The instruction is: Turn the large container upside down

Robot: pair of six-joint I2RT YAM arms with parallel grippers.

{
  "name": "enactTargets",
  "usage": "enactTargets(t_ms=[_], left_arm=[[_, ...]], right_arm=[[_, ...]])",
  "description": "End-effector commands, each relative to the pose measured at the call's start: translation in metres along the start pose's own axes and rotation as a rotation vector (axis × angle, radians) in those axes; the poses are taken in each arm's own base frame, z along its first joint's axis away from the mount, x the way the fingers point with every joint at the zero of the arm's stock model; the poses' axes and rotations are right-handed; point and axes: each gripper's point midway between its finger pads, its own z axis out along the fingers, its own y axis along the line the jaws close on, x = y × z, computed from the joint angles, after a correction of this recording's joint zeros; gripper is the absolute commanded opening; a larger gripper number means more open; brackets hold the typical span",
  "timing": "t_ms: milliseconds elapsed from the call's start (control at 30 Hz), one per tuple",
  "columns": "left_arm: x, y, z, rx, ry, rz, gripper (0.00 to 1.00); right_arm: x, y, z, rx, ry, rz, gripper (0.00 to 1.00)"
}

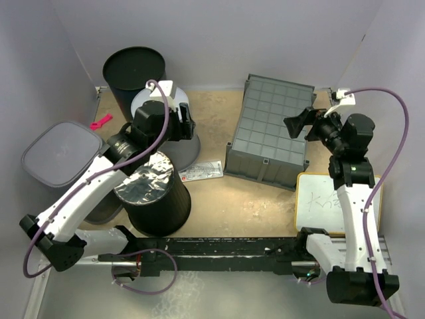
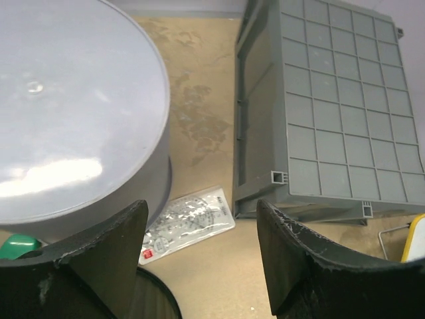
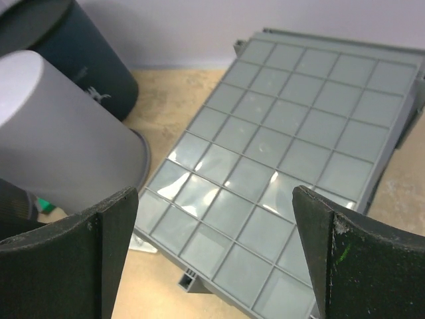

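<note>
The large container [image 1: 269, 129] is a grey crate lying with its gridded underside up at the back middle of the table. Its near edge sits lower than its far edge. It fills the right of the left wrist view [image 2: 345, 106] and the middle of the right wrist view [image 3: 292, 153]. My right gripper [image 1: 300, 123] hovers open over the crate's right edge, and nothing lies between its fingers [image 3: 214, 199]. My left gripper [image 1: 186, 123] is open and empty beside a pale grey bin, left of the crate, with nothing between its fingers [image 2: 201, 212].
An upturned pale grey bin [image 2: 73, 113] stands under my left wrist. Behind it is a dark bin [image 1: 133, 73], in front a foil-topped black bin [image 1: 149, 189]. A lidded grey tub [image 1: 60, 153], a pink clip [image 1: 101, 121], a protractor packet [image 1: 202, 171] and a whiteboard [image 1: 325, 203] also lie here.
</note>
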Motion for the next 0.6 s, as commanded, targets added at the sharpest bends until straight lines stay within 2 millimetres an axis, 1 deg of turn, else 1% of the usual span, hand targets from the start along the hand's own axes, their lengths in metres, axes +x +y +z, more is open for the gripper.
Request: enactTargets(t_ms=[0,233,433,567], left_arm=[[-0.018,0.014,-0.017,-0.044,-0.099,0.033,0.64],[-0.019,0.016,-0.022,-0.034,-0.120,0.026,0.64],[-0.027,0.014,-0.031,-0.009,-0.171,0.021,0.62],[-0.027,0.015,-0.028,-0.019,-0.168,0.028,0.62]], right_arm=[[-0.006,-0.011,-0.001,0.060,-0.046,-0.073,1.00],[-0.004,-0.019,-0.001,0.108,-0.046,-0.058,1.00],[-0.006,-0.023,-0.003,0.135,-0.060,-0.059,1.00],[-0.010,-0.025,-0.006,0.154,-0.073,-0.064,1.00]])
